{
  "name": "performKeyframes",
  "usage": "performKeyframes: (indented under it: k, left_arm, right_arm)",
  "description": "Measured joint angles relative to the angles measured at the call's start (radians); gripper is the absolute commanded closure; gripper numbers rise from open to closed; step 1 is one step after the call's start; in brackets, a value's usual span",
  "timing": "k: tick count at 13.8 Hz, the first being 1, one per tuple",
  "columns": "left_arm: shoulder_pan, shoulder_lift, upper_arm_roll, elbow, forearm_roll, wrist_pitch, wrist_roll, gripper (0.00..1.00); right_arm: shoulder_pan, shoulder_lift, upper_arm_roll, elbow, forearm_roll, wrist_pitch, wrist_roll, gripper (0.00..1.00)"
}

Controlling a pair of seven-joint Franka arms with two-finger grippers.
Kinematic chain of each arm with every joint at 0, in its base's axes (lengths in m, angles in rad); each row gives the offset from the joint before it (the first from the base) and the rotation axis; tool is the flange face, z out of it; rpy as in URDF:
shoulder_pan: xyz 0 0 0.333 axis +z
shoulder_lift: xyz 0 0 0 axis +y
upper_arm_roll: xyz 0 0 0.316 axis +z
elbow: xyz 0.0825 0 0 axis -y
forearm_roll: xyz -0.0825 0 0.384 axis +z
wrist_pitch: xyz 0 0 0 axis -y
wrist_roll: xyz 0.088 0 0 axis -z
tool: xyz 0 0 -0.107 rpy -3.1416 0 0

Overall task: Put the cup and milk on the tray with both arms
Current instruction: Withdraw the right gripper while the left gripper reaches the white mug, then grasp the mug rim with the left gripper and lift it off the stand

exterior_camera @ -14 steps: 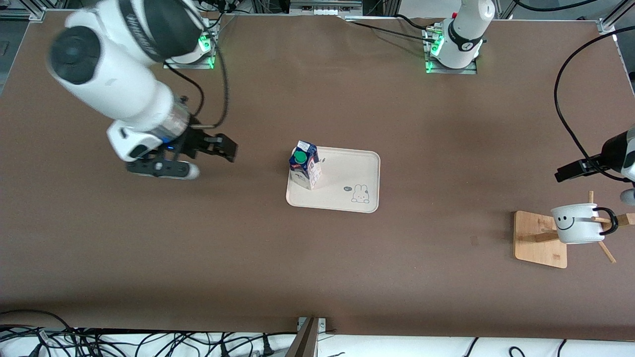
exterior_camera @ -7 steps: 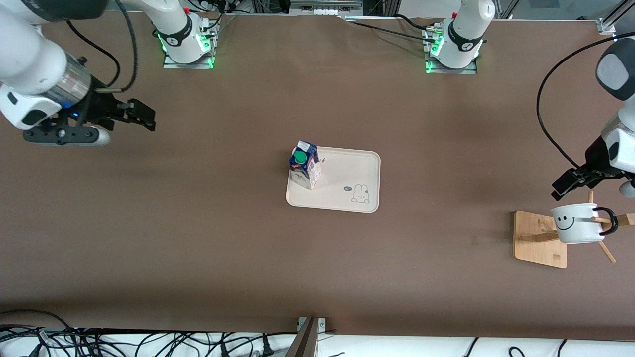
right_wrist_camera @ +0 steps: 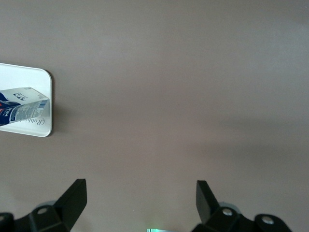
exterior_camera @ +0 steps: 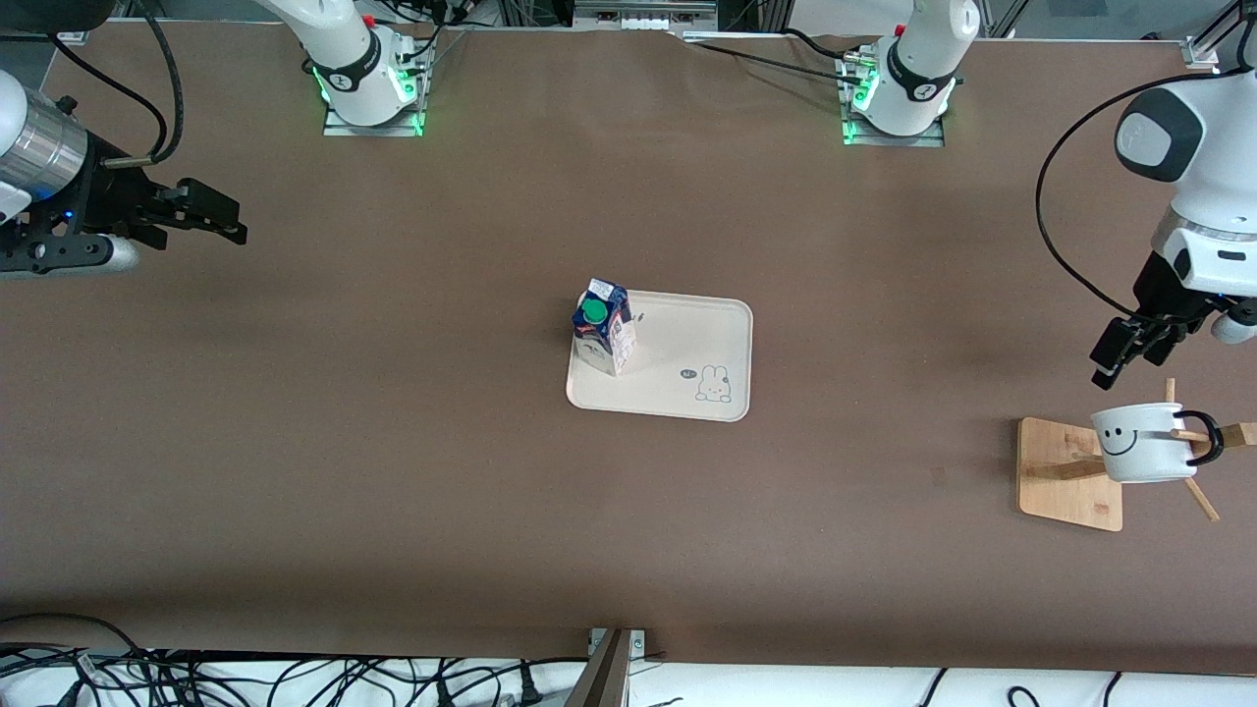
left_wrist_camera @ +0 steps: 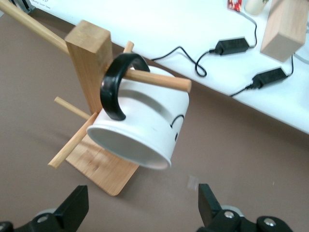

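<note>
On tray: milk upright; cup hangs on wooden rack.
Left gripper over worktop near cup, fingers wide, empty; right gripper at right arm's end, fingers wide, empty.

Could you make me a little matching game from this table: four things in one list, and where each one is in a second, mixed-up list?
Things
1. milk carton
2. mug
3. left gripper
4. right gripper

Places
A. hanging by its handle on a peg of the wooden rack
B. open over bare table at the right arm's end
C. standing on the tray
D. open, in the air just above the mug

Pairs: 1-C, 2-A, 3-D, 4-B
</note>
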Motion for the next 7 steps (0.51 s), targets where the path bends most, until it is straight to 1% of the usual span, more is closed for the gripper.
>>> performKeyframes:
  k: [2, 4, 5, 6, 7]
  left_arm:
    - [-0.004, 0.057, -0.009, 0.014, -0.081, 0.089, 0.000, 0.00]
    - [-0.008, 0.119, -0.017, 0.074, -0.109, 0.111, 0.000, 0.00]
    - [-0.009, 0.143, -0.023, 0.104, -0.112, 0.111, -0.001, 0.10]
    - [-0.009, 0.159, -0.029, 0.124, -0.117, 0.111, -0.003, 0.13]
    - [-0.009, 0.166, -0.032, 0.133, -0.126, 0.111, -0.005, 0.22]
  right_arm:
    - [0.000, -0.002, 0.010, 0.000, -0.005, 0.003, -0.001, 0.00]
    - [0.000, -0.004, 0.016, 0.000, -0.018, 0.022, -0.007, 0.00]
    - [0.000, -0.004, 0.017, 0.000, -0.032, 0.037, -0.009, 0.00]
    - [0.000, -0.004, 0.018, 0.000, -0.037, 0.043, -0.010, 0.00]
    - [0.000, -0.004, 0.019, 0.000, -0.037, 0.046, -0.012, 0.00]
